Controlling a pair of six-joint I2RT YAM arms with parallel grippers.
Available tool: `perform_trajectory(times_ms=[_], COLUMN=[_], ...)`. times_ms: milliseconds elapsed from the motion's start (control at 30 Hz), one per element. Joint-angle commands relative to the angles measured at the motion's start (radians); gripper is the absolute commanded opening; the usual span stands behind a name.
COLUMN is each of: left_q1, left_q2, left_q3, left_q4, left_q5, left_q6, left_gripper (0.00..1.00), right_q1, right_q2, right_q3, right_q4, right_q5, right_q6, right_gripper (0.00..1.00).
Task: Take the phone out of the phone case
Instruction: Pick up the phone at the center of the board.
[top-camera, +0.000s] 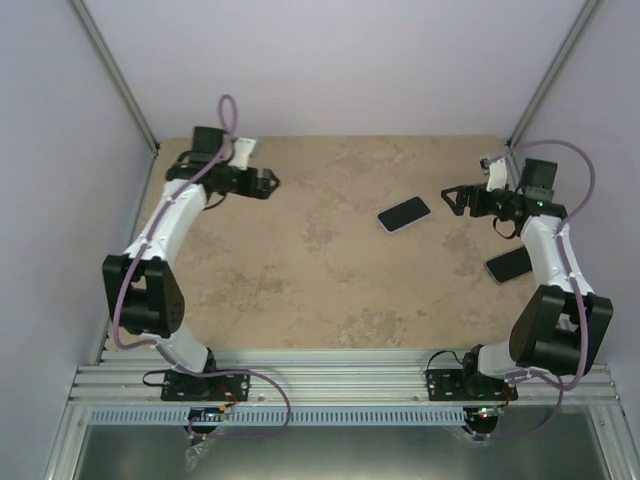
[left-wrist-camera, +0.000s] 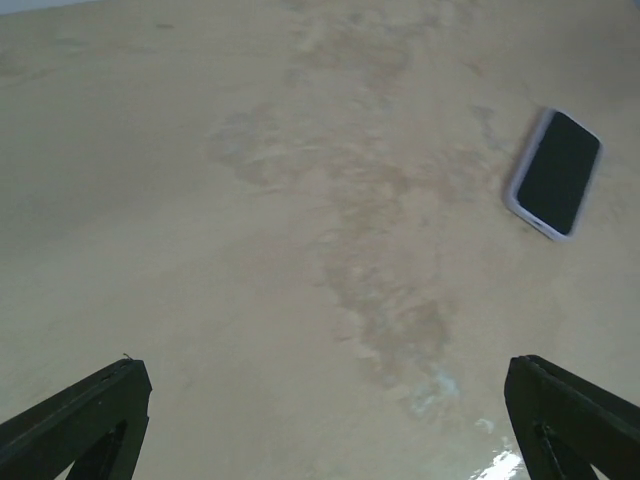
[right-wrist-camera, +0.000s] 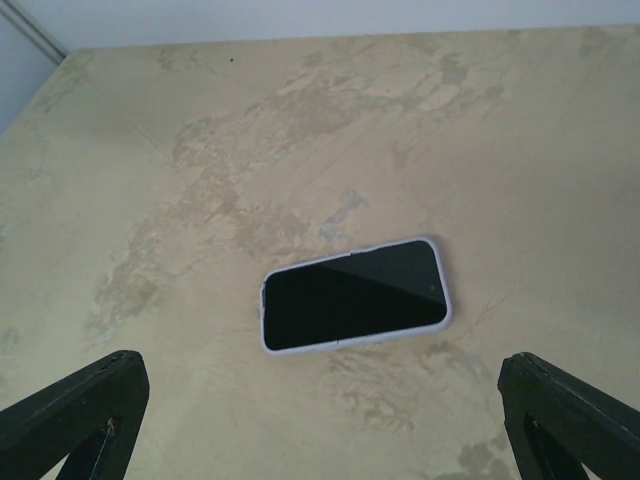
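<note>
The phone (top-camera: 404, 214), black screen up, lies flat on the tan table inside a pale lilac phone case (right-wrist-camera: 356, 340) whose rim frames it. In the right wrist view the phone (right-wrist-camera: 352, 295) sits just ahead of my right gripper (right-wrist-camera: 320, 385), which is open and empty. From above, the right gripper (top-camera: 450, 198) hovers a short way right of the phone. My left gripper (top-camera: 268, 183) is open and empty at the far left, well away from it. The left wrist view shows the phone (left-wrist-camera: 556, 173) at upper right, beyond the left gripper (left-wrist-camera: 325, 400).
A dark flat slab (top-camera: 508, 264), shaped like a phone, lies by the right arm's forearm, partly hidden by it. Pale walls with metal corner posts (top-camera: 118, 75) close in the table on three sides. A metal rail (top-camera: 330, 385) runs along the near edge.
</note>
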Motion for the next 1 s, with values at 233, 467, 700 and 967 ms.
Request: perform_trajectory(times_ms=[233,467,700,967], left_q1=[-0.438,-0.596,-0.654,-0.657], left_q2=[0.347,0.571,0.744,0.877], left_q3=[0.295,0.489,0.673,0.791], left_q4=[-0.023,-0.033,-0.047,-0.027], left_q5=[-0.081,-0.154,-0.229,-0.289], left_q6=[0.071,0.087,0.082,0.093], left_gripper=[0.99,0.99,0.99,0.99], right_q1=[-0.119,-0.160,-0.171,-0.177], right_q2=[-0.150,-0.176,-0.192,-0.210], right_q3=[-0.156,-0.201,-0.230,-0.256], right_q4=[0.086,0.122,0.146,0.166], right_q5=[-0.064,-0.079,-0.086,-0.079], right_q6=[0.140,0.176,0.190,0.196], right_gripper=[0.98,0.98,0.97,0.98])
